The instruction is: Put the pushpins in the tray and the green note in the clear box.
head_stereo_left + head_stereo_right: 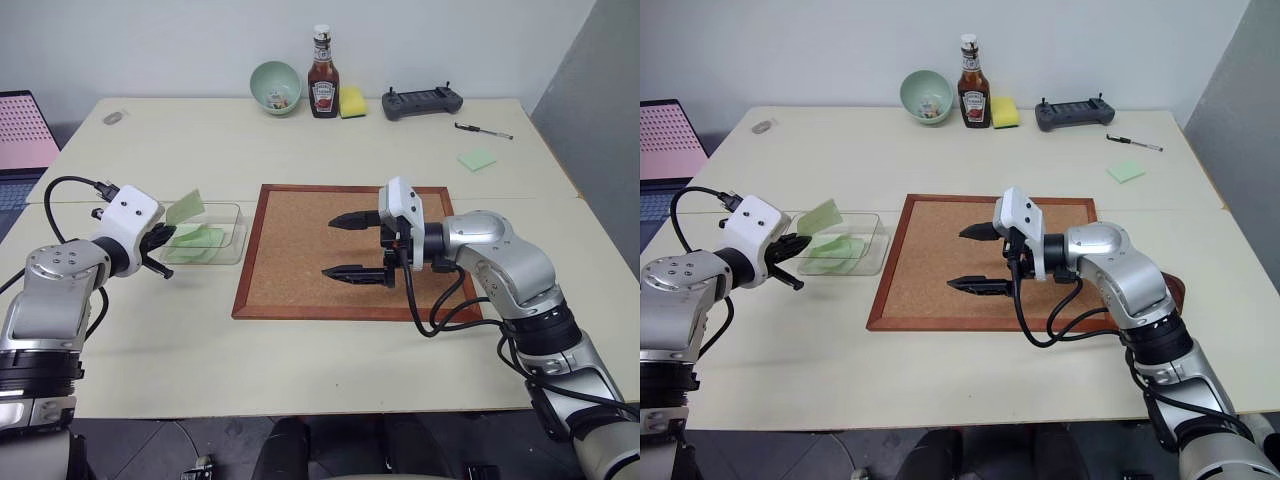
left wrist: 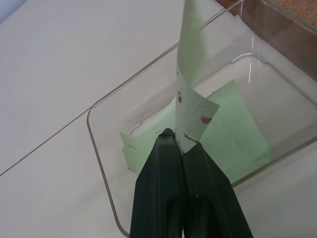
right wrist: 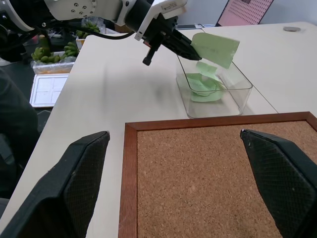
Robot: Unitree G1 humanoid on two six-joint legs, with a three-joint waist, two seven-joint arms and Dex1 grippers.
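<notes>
The green note (image 1: 185, 207) is pinched at one corner by the closed fingers of the left gripper (image 1: 160, 240), at the left of the frame. It sticks up tilted above the near left end of the clear box (image 1: 236, 236) and touches neither the box floor nor the wall. In the left wrist view the note (image 2: 190, 74) rises from the black fingers (image 2: 168, 163) with small reddish marks near its lower edge. Other pale green slips (image 1: 200, 240) lie flat on the floor of the box.

The box stands on the bench (image 1: 200, 140), just beside the left frame of the cork board (image 1: 300, 250) in the middle of the picture. The right gripper (image 1: 354, 246) hovers over the board with its two fingers spread wide and nothing between them, pointing toward the box.

The tray (image 1: 1177, 292) shows as a reddish-brown edge behind the right forearm, at the right of the board. I cannot make out any pushpins on the board or elsewhere.

Along the far edge of the bench stand a green bowl (image 1: 275, 87), a ketchup bottle (image 1: 322, 75), a yellow sponge (image 1: 353, 101) and a dark controller (image 1: 421, 102). To the upper right lie a pen (image 1: 484, 130) and a green pad (image 1: 477, 159).
</notes>
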